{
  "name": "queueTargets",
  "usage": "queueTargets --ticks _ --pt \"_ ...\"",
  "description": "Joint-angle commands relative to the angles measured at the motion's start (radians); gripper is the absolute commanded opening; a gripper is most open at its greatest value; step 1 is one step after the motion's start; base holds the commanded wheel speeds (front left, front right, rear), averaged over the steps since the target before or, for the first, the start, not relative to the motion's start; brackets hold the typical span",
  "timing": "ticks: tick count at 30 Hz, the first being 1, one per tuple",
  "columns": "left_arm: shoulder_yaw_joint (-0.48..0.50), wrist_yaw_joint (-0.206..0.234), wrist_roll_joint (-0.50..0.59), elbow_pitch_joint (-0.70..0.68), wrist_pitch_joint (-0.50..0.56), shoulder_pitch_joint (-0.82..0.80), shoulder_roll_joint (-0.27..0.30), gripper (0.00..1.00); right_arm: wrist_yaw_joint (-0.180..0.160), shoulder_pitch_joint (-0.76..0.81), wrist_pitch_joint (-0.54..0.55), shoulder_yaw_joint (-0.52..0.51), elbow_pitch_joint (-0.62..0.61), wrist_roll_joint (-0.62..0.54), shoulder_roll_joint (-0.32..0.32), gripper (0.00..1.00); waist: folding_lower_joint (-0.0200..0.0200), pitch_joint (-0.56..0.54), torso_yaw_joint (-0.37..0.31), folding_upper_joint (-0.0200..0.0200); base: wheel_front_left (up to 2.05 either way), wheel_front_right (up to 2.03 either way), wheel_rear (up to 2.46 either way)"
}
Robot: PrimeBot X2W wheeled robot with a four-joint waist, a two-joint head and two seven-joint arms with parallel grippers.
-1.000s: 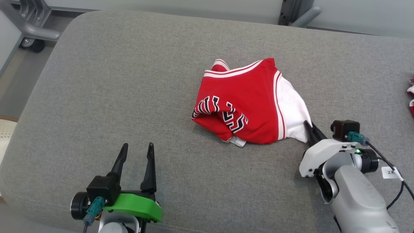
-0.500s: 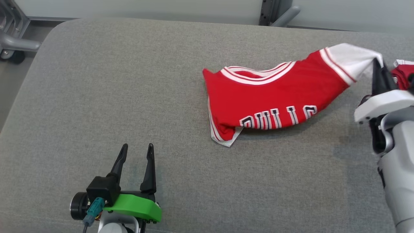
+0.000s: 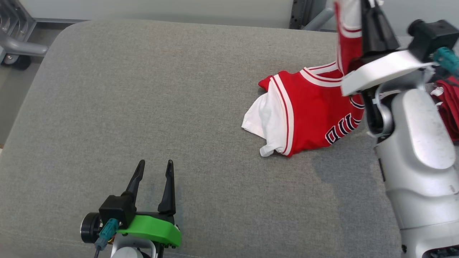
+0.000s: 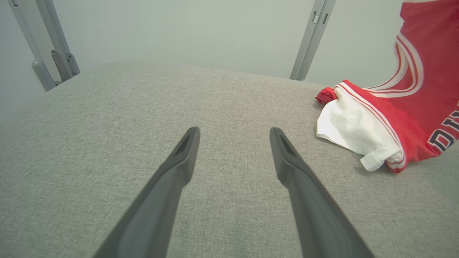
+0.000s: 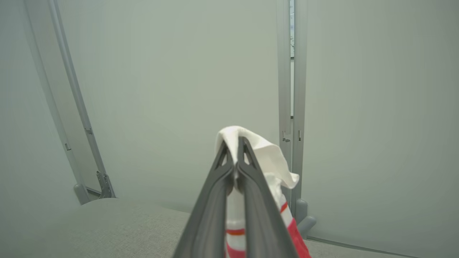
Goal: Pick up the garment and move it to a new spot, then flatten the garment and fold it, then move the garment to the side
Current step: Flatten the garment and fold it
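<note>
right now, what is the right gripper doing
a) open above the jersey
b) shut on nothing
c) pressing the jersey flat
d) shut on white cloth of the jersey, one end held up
d: the right gripper has its fingers shut on a white fold of the jersey, with that end raised and the rest lying on the cushion.

The garment (image 3: pixel 312 118) is soft matt cloth. The worktop (image 3: pixel 161 107) wears coarse grey woven fabric. The left fingers (image 4: pixel 161 200) look like matt dark plastic; the right forearm (image 3: pixel 419 150) has a smooth, faintly glossy shell.
</note>
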Motion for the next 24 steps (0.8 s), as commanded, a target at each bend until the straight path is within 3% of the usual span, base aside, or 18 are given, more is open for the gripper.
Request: queueTargets --ticks 1,12,22,23,24 --pt "0.000 -0.001 -0.005 0.001 -0.001 -0.010 0.002 1.00 -0.001 0.016 0.006 0.040 -0.010 0.019 0.011 0.00 0.0000 0.003 0.016 0.0014 0.00 0.00 0.00" --pt "-0.024 0.008 -0.025 0.002 0.000 -0.026 0.001 1.00 -0.001 0.013 -0.004 0.434 0.137 0.150 0.071 0.00 0.0000 0.010 0.145 0.0014 0.00 0.00 0.00" --pt "-0.033 0.016 -0.043 0.007 -0.001 -0.002 0.001 1.00 -0.001 -0.024 -0.062 0.672 0.273 0.315 0.071 0.00 0.0000 0.002 0.247 0.0014 0.00 0.00 0.00" --pt "-0.032 0.015 -0.042 0.007 -0.001 0.001 0.001 1.00 -0.001 -0.024 -0.060 0.693 0.282 0.333 0.071 0.04 0.0000 0.001 0.250 0.0014 0.00 0.00 0.00" --pt "-0.031 0.015 -0.042 0.006 -0.001 0.003 0.001 1.00 -0.001 -0.023 -0.059 0.710 0.288 0.348 0.071 0.32 0.0000 0.001 0.252 0.0014 0.00 0.00 0.00"
